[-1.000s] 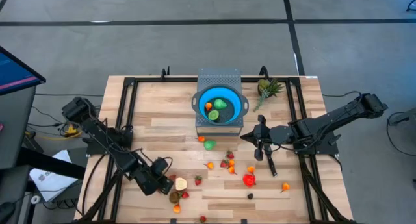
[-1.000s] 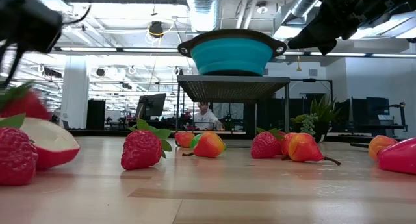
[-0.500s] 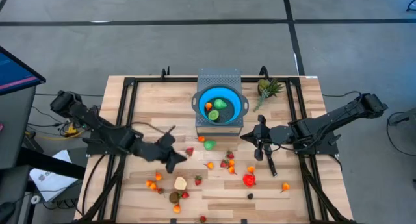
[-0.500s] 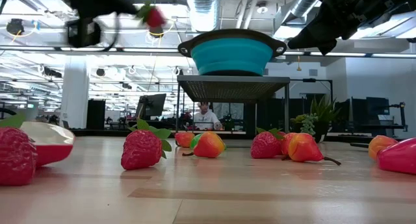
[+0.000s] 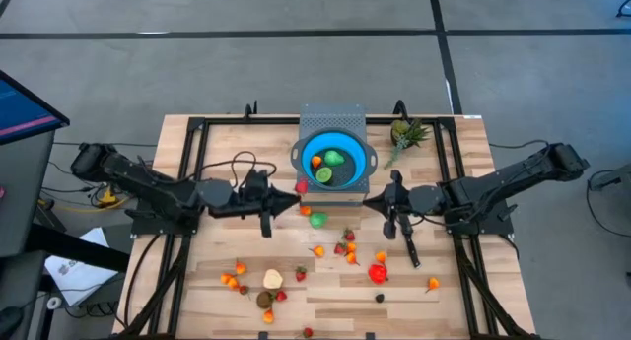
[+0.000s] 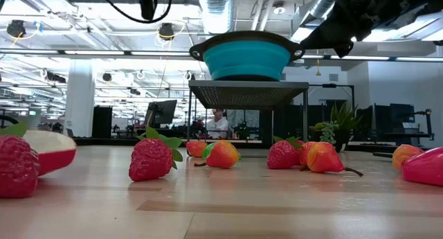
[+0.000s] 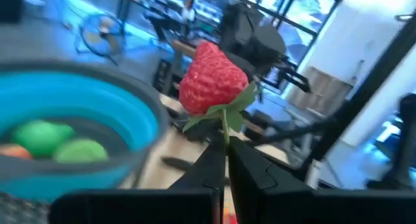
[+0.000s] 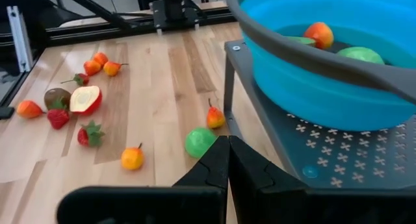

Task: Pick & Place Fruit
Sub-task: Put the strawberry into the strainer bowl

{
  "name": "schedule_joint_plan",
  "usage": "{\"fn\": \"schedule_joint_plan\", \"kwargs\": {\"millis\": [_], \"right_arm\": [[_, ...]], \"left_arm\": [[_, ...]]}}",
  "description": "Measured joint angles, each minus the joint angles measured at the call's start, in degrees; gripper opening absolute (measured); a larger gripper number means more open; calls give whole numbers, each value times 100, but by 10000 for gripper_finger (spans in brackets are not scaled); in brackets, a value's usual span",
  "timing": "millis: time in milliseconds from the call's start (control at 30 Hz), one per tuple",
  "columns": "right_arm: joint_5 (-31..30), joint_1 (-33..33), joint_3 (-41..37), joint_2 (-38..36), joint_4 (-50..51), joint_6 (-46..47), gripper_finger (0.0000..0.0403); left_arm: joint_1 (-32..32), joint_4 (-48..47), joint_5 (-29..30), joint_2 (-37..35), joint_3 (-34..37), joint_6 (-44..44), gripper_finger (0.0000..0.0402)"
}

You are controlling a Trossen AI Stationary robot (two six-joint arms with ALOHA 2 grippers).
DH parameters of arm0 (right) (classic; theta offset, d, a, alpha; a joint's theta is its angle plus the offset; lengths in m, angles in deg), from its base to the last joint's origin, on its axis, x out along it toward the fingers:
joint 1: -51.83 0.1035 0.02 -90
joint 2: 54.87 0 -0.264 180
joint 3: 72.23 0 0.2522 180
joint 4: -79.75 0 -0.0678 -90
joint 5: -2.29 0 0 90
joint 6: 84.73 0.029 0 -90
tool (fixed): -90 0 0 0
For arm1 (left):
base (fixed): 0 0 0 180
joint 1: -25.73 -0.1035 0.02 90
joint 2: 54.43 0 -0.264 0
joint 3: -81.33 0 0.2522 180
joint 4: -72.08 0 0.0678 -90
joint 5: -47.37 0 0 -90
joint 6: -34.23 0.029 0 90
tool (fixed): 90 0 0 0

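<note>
High view: left gripper [image 5: 296, 200] reaching toward the near-left rim of the blue bowl [image 5: 334, 161], clamped on a red strawberry [image 5: 302, 185], presumably to drop it in with the 3 fruits already inside. Bowl raised on a grey perforated stand [image 5: 332, 118], hence the lifted carry. Right gripper [image 5: 389, 201] parked just beside the stand's right side, fingers closed on nothing. Other fruit scattered on the wooden table [image 5: 444, 222] in front of the stand.

Low view: strawberry [image 6: 151, 158] and peach-like pieces resting on the table, bowl [image 6: 246, 55] well above them.

Left wrist view: strawberry [image 7: 212, 81] pinched by its green leaf and stem, bumpy red body upright, bowl rim [image 7: 97, 100] just beside.

Right wrist view: closed fingers [image 8: 224, 162] empty, aimed at a green ball [image 8: 199, 141] by the stand leg.
</note>
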Motion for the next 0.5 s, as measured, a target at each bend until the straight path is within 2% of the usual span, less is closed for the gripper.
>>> {"fn": "schedule_joint_plan", "kwargs": {"millis": [400,500], "right_arm": [[2,-212,0,0,7,-302,0],[2,-226,0,0,17,-329,0]], "left_arm": [[-546,131,4,4,-59,477,2],[-700,169,-268,4,-218,741,2]]}}
